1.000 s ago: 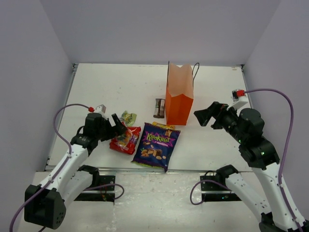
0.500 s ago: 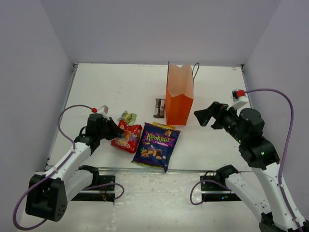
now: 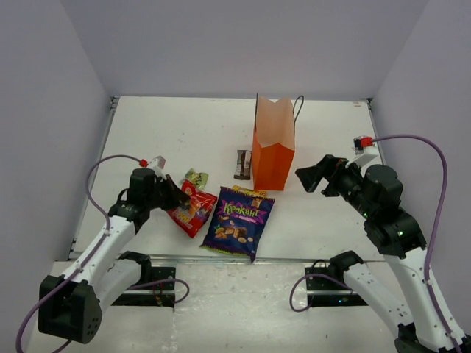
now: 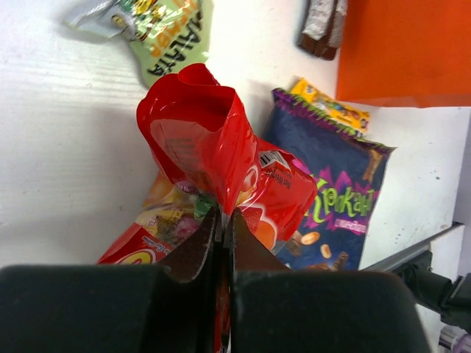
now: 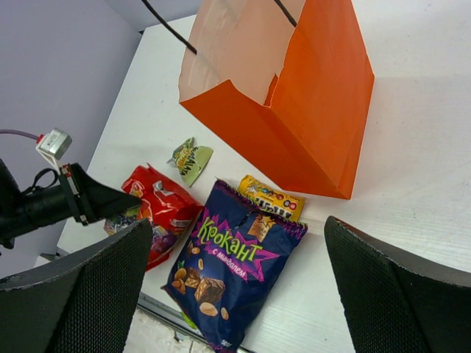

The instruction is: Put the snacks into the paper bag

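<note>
Left gripper (image 4: 223,218): red bag (image 4: 193,129) beside "Крокант" (image 4: 340,200)

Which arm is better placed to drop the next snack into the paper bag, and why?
Left: the left fingers are shut on the red bag, while the right fingers hang open and empty beside the paper bag.

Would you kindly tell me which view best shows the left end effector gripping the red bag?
Left wrist: the left end effector pinches the red bag at its edge, close up. Top external shows it small, grip obscured; right wrist, distant.
</note>
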Tool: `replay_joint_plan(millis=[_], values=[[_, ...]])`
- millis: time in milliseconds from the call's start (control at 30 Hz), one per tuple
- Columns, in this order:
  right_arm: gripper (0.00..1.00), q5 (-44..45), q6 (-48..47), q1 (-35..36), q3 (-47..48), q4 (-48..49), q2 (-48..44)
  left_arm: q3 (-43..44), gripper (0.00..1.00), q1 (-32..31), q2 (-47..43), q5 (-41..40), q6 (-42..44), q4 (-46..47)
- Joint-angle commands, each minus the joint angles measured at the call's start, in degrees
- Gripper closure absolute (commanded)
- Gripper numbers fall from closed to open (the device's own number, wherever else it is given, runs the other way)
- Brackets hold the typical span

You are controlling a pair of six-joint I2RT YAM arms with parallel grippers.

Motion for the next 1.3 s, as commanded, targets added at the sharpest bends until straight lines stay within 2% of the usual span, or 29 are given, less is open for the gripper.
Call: replay_joint_plan(millis=[0, 167, 367, 500, 633, 667, 767, 867, 1100, 1267], values=[[0.01, -1.7, 0.1, 0.1, 0.4, 1.5, 0.8, 8.0, 1.00, 0.3, -2.1, 5.7, -0.6, -0.2], [0.01, -1.8, 0.3, 0.1, -0.1, 1.8, 1.0, 14.0, 1.00, 0.3, -2.9, 11.5, -1.9, 1.3], [0.01, -1.5, 0.3, 0.1, -0.3, 1.8, 0.7, 24.6, 1.00, 0.0, -3.5, 13.9, -3.6, 3.2], [0.01, -1.4, 0.3, 0.1, -0.3, 1.9, 1.0, 30.3, 1.00, -2.2, -1.9, 14.9, -5.4, 8.2], [0.01, -1.1, 0.4, 0.1, -0.5, 2.1, 1.2, 35.8, 1.00, -10.2, 0.7, 6.9, -4.0, 11.2], [0.01, -1.1, 0.5, 0.1, -0.5, 2.2, 1.3, 37.1, 1.00, -14.4, 2.6, 5.2, -2.7, 11.5], [0.01, -1.0, 0.6, 0.1, -0.3, 2.3, 1.5, 42.7, 1.00, -21.1, 7.0, 0.2, -0.7, 12.2], [0.01, -0.5, 0.7, 0.1, -0.3, 2.3, 1.4, 47.7, 1.00, -25.3, 11.4, -2.7, 0.2, 13.6], [0.01, 3.9, 1.2, 0.0, -0.3, 2.2, 1.4, 59.7, 1.00, -29.8, 23.2, -8.2, 2.0, 19.0], [0.01, 9.7, 4.8, 0.0, -0.3, 1.1, 0.8, 61.7, 1.00, -30.0, 29.3, -14.0, -0.1, 24.8]])
